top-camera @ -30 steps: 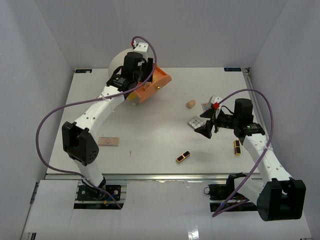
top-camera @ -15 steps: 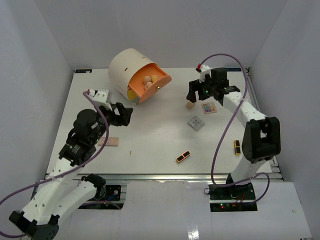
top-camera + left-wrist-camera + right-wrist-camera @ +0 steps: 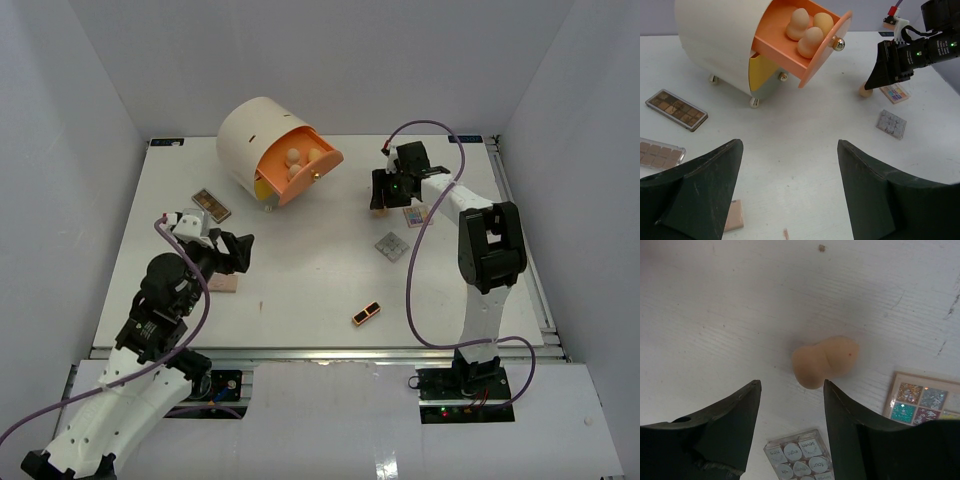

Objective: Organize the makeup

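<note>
A tan sponge [image 3: 825, 361] lies on the table just beyond my right gripper [image 3: 791, 385], whose jaws are open and hold nothing. From above, that gripper [image 3: 380, 192] hangs over the sponge. Three more sponges [image 3: 807, 30] sit in the pulled-out orange drawer [image 3: 300, 168] of the cream unit [image 3: 262, 135]. My left gripper [image 3: 790, 145] is open and empty above bare table at the near left [image 3: 232, 252]. A glitter palette [image 3: 415, 215], a grey square palette [image 3: 392, 245], a black-and-gold case [image 3: 367, 313], a brown palette [image 3: 211, 205] and a pinkish-tan palette [image 3: 225, 285] lie around.
White walls enclose the table on three sides. The drawer juts out toward the middle of the table, its knob [image 3: 838, 44] facing front. A clear-cased tan palette [image 3: 660, 154] shows at the left edge of the left wrist view. Purple cables loop off both arms.
My left arm drew back from the drawer to the near left, uncovering the brown palette. My right arm swung from near the grey square palette to the sponge, and its jaws have narrowed.
</note>
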{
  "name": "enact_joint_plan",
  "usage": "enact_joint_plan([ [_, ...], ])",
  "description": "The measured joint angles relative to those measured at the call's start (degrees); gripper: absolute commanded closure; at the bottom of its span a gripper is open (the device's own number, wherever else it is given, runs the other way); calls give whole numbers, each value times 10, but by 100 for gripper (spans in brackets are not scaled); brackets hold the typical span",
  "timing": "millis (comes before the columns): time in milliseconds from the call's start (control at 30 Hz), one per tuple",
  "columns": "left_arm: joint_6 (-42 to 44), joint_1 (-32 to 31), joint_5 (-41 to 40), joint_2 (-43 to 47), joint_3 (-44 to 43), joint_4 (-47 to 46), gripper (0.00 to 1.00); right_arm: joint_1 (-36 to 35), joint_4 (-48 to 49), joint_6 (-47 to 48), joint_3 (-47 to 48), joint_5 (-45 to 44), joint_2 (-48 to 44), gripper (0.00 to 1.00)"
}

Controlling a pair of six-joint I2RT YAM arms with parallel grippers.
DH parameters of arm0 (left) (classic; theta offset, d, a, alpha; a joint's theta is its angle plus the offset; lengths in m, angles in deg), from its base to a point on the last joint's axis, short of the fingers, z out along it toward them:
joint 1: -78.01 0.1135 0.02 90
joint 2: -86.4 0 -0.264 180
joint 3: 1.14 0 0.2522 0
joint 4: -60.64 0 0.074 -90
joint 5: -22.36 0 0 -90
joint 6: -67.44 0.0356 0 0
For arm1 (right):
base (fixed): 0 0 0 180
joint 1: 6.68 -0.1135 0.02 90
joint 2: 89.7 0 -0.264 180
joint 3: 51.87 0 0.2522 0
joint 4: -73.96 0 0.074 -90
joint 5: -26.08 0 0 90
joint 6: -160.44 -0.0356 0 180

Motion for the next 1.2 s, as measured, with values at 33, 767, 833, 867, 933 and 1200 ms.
enact_joint_plan([
  [33,0,0,2,-6,0,-1,13,-2,0,0,0,0,3,43],
  [767,0,0,3,-21,0,-1,13,0,22,23,-9,-20,24,92],
  [833,0,0,2,-17,0,-1,13,0,31,38,-31,-6,-1,92],
  [867,0,0,2,-17,0,-1,13,0,33,47,-39,4,-19,92],
  [933,0,0,2,-16,0,-1,13,0,38,64,-49,25,-58,92],
  [1200,0,0,2,-16,0,-1,13,-38,111,120,-41,77,-219,92],
])
